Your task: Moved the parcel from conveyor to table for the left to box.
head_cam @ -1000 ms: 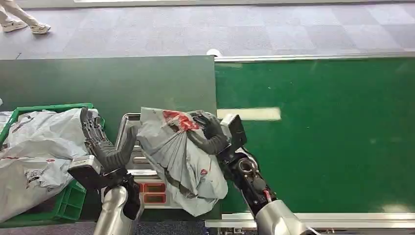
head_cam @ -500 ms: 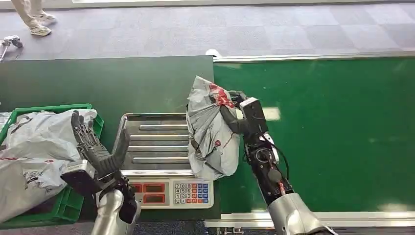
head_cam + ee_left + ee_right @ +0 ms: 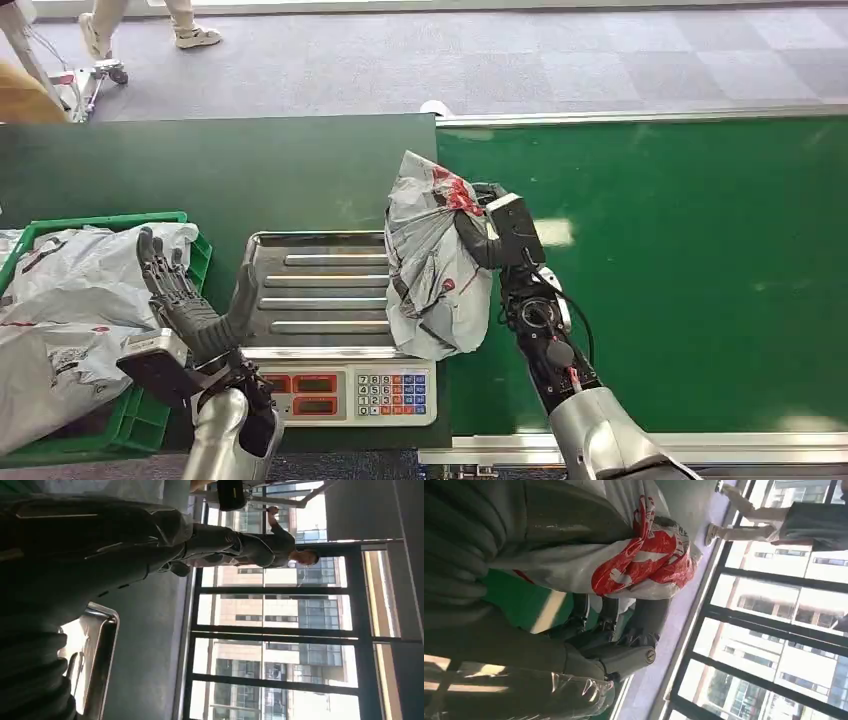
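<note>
Over the green conveyor, the right hand grips a grey parcel, its red print seemingly unreadable.

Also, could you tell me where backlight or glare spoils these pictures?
Left wrist view: bright windows leave the left hand a dark silhouette. Right wrist view: the same backlight, yet the parcel with its red print reads clearly. Head view: evenly lit, with one glare patch on the conveyor belt.

Dark green table with metal scale and green crate, beside green conveyor
</note>
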Tool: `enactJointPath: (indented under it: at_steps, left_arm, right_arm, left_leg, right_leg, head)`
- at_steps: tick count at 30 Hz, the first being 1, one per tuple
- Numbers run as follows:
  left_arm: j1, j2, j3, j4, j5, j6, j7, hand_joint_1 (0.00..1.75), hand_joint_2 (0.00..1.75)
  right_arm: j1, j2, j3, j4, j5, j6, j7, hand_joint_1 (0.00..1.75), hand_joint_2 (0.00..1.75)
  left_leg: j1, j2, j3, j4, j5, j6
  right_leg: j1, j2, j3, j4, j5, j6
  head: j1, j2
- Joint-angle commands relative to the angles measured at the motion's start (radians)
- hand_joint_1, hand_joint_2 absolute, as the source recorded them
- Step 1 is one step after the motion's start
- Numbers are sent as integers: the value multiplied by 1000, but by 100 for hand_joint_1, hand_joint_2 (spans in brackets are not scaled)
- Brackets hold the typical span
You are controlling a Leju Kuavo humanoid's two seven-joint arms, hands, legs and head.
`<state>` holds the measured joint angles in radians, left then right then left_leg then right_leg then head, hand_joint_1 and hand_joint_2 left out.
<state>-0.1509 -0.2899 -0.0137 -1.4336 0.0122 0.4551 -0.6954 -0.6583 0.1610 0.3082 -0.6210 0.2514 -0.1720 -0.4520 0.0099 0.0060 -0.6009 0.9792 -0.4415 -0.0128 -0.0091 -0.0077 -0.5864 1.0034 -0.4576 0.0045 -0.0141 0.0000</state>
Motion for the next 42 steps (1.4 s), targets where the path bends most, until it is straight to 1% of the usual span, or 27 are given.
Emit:
enactJointPath:
  at_steps: [1, 7, 8, 10, 11, 16, 18, 22, 31, 42]
  left_arm:
    - [-3, 10, 10, 17, 1, 2, -3, 0, 175]
    - [-3, 10, 10, 17, 1, 2, -3, 0, 175]
    - [-3, 10, 10, 17, 1, 2, -3, 0, 175]
    - [-3, 10, 10, 17, 1, 2, -3, 0, 175]
    - [-3, 10, 10, 17, 1, 2, -3, 0, 175]
    - [-3, 10, 10, 17, 1, 2, -3, 0, 175]
    - [-3, 10, 10, 17, 1, 2, -3, 0, 175]
    - [-3, 10, 10, 17, 1, 2, -3, 0, 175]
    - [-3, 10, 10, 17, 1, 2, -3, 0, 175]
    - [-3, 10, 10, 17, 1, 2, -3, 0, 175]
  right_arm:
    - [-58, -6, -11, 70, -1, -1, 2, 175, 175]
    - [-58, -6, -11, 70, -1, -1, 2, 175, 175]
    - [-58, -6, -11, 70, -1, -1, 2, 175, 175]
    - [-58, -6, -11, 70, -1, -1, 2, 175, 175]
    - [-58, -6, -11, 70, -1, -1, 2, 175, 175]
    - [-58, -6, -11, 70, -1, -1, 2, 175, 175]
    - [-58, -6, -11, 70, -1, -1, 2, 175, 175]
    - [-58, -6, -11, 70, -1, -1, 2, 175, 175]
    - [-58, -6, -11, 70, -1, -1, 2, 175, 175]
    - [-58, -6, -11, 70, -1, -1, 2, 175, 175]
  left_leg:
    - [0, 0, 3, -1, -1, 1]
    - [0, 0, 4, -1, -1, 1]
    - [0, 0, 1, 0, 0, 0]
    - [0, 0, 4, -1, -1, 1]
    - [0, 0, 2, 0, -1, 0]
    - [0, 0, 3, -1, -1, 1]
    - [0, 0, 1, 0, 0, 0]
    - [0, 0, 4, -1, -1, 1]
    - [0, 0, 2, 0, 0, 0]
    - [0, 0, 2, 0, -1, 0]
  right_leg:
    - [0, 1, 3, -1, -1, 0]
    - [0, 1, 4, -1, -1, 0]
    - [0, 0, 1, 0, 0, 0]
    - [0, 1, 4, -1, -1, 0]
    - [0, 0, 2, -1, -1, 0]
    - [0, 1, 3, -1, -1, 0]
    - [0, 0, 1, 0, 0, 0]
    - [0, 1, 4, -1, -1, 0]
    - [0, 0, 2, -1, 0, 0]
    - [0, 1, 2, -1, -1, 0]
  head:
    - [0, 0]
    - [0, 0]
    - [0, 0]
    - [0, 0]
    - [0, 0]
    - [0, 0]
    - [0, 0]
    - [0, 0]
    - [0, 0]
    - [0, 0]
